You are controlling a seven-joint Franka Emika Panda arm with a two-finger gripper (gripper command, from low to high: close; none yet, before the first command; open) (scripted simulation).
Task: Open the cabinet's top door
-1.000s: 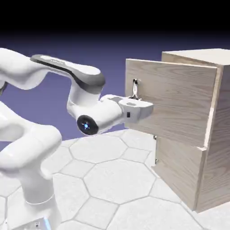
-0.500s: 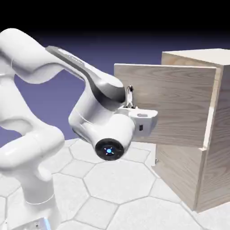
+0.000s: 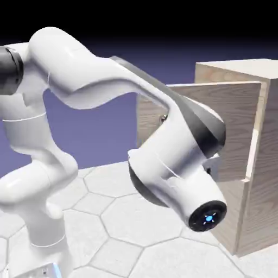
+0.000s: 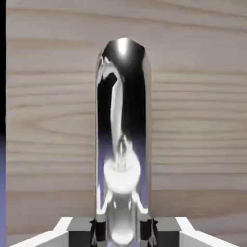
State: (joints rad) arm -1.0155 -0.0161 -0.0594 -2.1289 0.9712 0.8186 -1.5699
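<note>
White arm [image 3: 108, 87] rises at lower left, arches high, then bends down and right. Bulky wrist housing [image 3: 179, 174] fills the exterior view's centre, its blue-lit end cap facing the camera, hiding the end effector behind it. Hand view: end effector [image 4: 123, 229] clamped tight, both grey fingertips [image 4: 99, 231] pressing a silver bar between them.

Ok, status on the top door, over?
End effector shut on handle. Top door swung partly open from cabinet. Arm's wrist blocks exterior view; nothing obstructing.
</note>
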